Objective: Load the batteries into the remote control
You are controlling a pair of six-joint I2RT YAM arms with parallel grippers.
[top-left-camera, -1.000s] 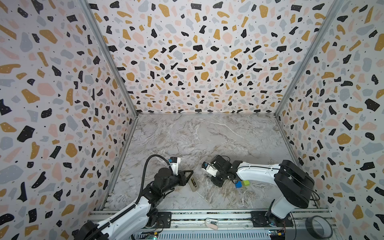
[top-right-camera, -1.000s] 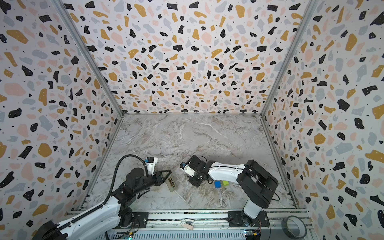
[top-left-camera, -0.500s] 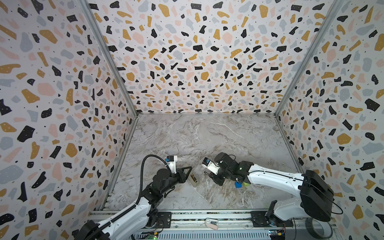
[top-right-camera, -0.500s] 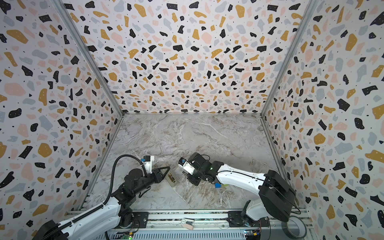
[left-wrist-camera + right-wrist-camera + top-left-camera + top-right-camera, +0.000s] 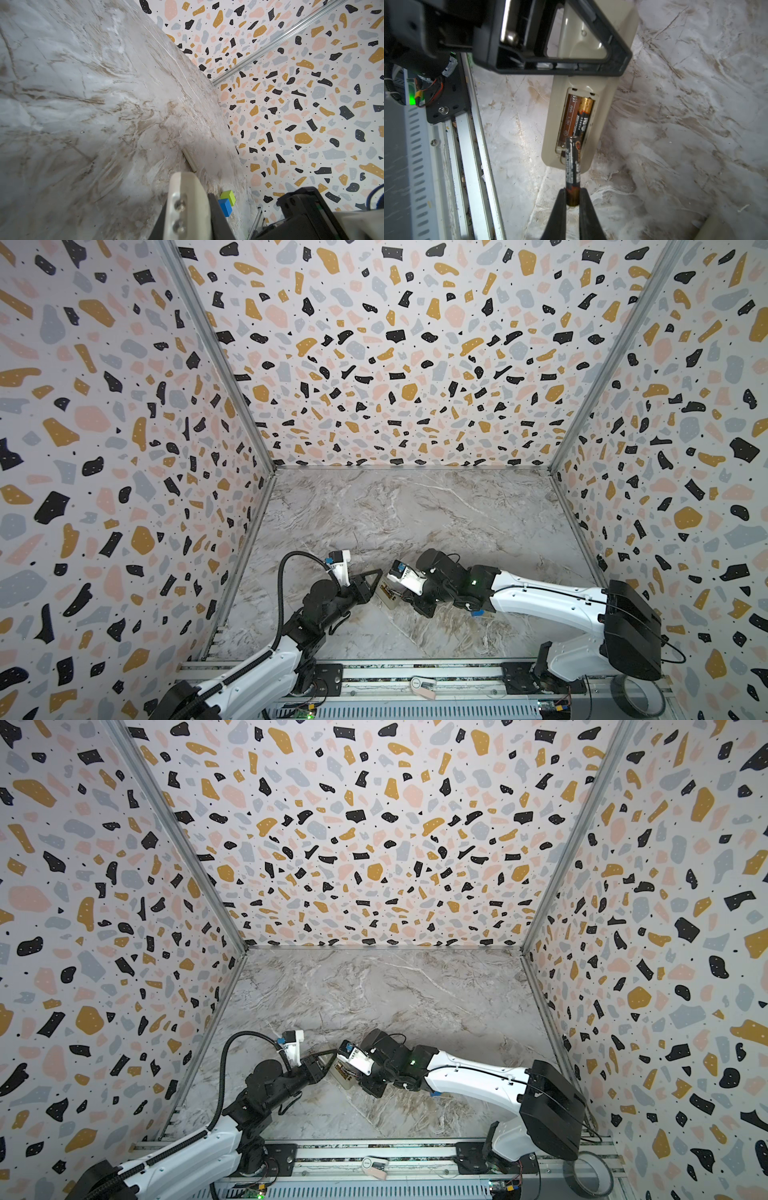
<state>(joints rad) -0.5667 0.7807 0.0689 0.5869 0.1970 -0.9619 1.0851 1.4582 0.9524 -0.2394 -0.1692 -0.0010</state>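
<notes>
Batteries (image 5: 572, 166): two | one apparently seated in remote (image 5: 553, 124) | one in right end effector (image 5: 572, 193)

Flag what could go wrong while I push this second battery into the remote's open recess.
The fingers of the right gripper pinch the black, copper-ended battery only at its copper end; pressing in could pivot or eject it. Its tip seems to overlap the matching battery already seated, beside the empty slot, so it may jam on top. The left gripper sits only at the cream plastic remote control's far end; the near end could shift.
</notes>
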